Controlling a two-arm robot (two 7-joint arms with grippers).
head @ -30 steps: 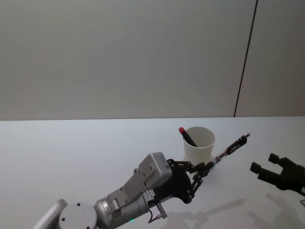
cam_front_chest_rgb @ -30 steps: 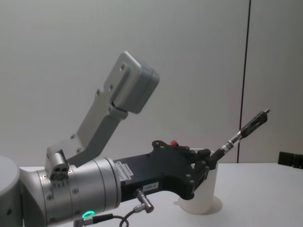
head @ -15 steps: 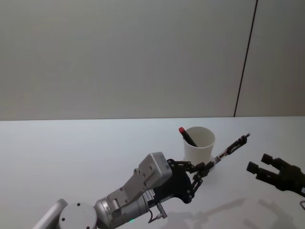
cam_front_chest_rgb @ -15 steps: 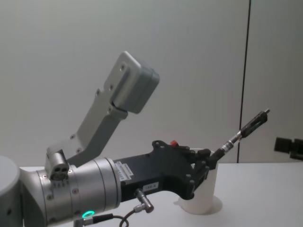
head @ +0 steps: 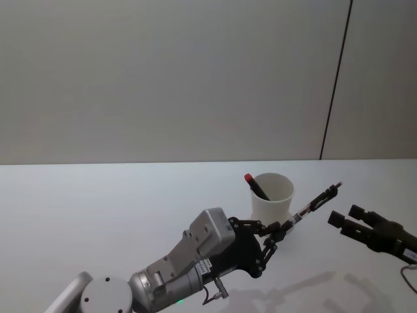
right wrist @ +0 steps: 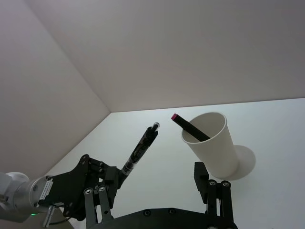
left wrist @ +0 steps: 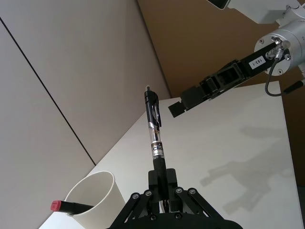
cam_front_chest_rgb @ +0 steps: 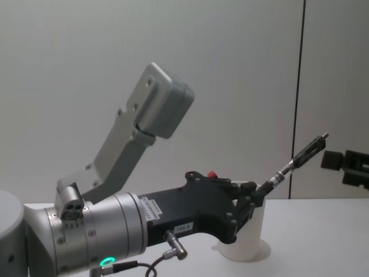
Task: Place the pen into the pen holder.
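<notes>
My left gripper (head: 277, 233) is shut on the lower end of a black and clear pen (head: 313, 205), which slants up and to the right, just right of the pen holder. The pen holder (head: 273, 195) is a white paper cup standing on the table with a red-capped marker (head: 255, 185) leaning inside it. My right gripper (head: 345, 217) hangs open just right of the pen's upper tip, apart from it. The left wrist view has the pen (left wrist: 154, 129) rising from the jaws, with the right gripper (left wrist: 178, 106) close by its tip. From the right wrist, the pen (right wrist: 140, 150) lies ahead between its spread fingers (right wrist: 209, 186).
The white table (head: 98, 208) runs bare to the left and in front of the cup. A plain wall (head: 163, 78) with a dark vertical seam (head: 335, 85) stands behind. My left arm's large grey housing (cam_front_chest_rgb: 150, 115) takes up the near left of the chest view.
My right gripper has moved left and slightly up, closing in on the pen's upper tip. The left gripper and the pen have stayed still.
</notes>
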